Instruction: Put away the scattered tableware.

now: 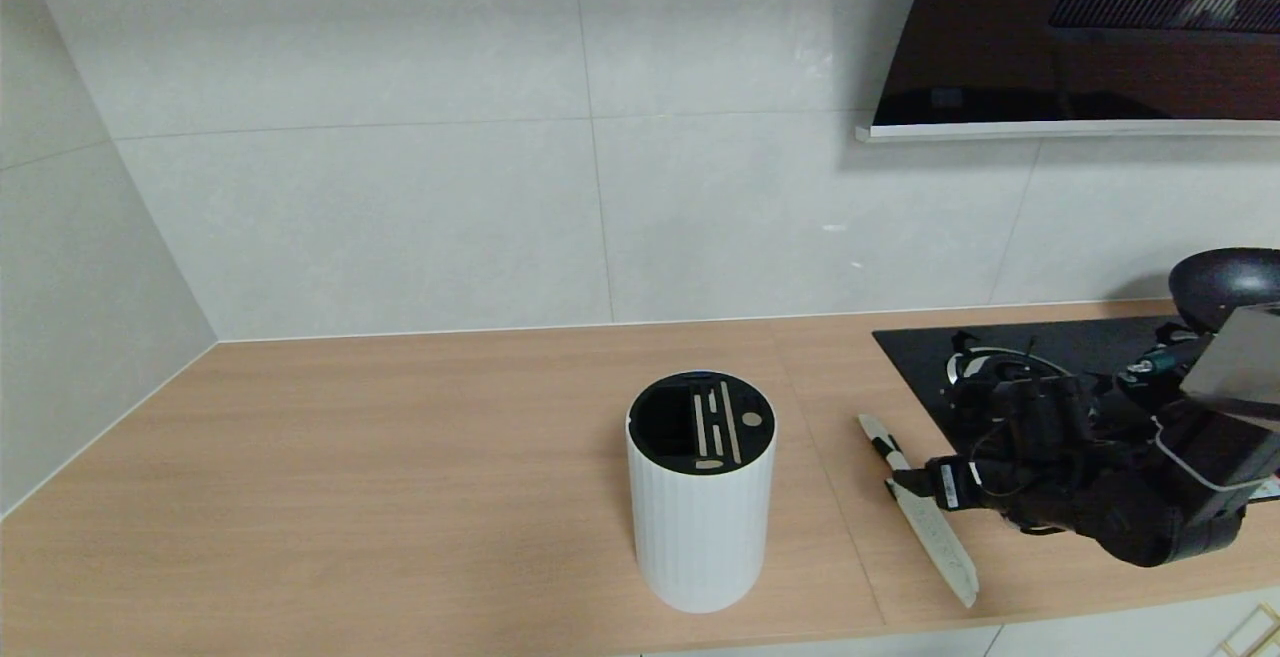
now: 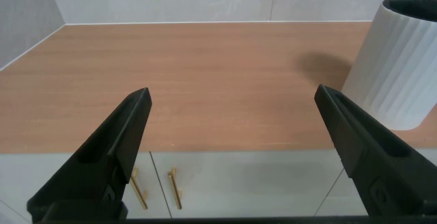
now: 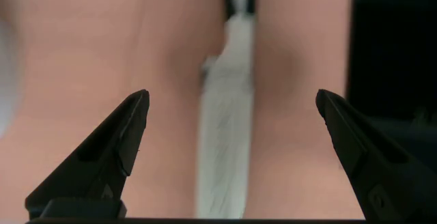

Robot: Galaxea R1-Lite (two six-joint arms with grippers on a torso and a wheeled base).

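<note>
Near the front right of the surface (image 1: 400,457), a white-bladed knife (image 1: 925,512) lies flat beside the black hob (image 1: 910,352). The right tool (image 1: 900,485) hangs low over it, spread wide with the blade between its fingers. A white holder (image 1: 702,507) stands upright mid-surface, apart from the knife. The left tool (image 2: 232,94) is spread at the front edge, pinching nothing.

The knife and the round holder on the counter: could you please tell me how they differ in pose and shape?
The knife lies flat on the counter; the holder stands upright. The knife is long and thin; the holder is a broad ribbed cylinder with slots in its top. The knife lies right below the open right gripper; the holder stands clear of it. Both are mostly white with black parts.
</note>
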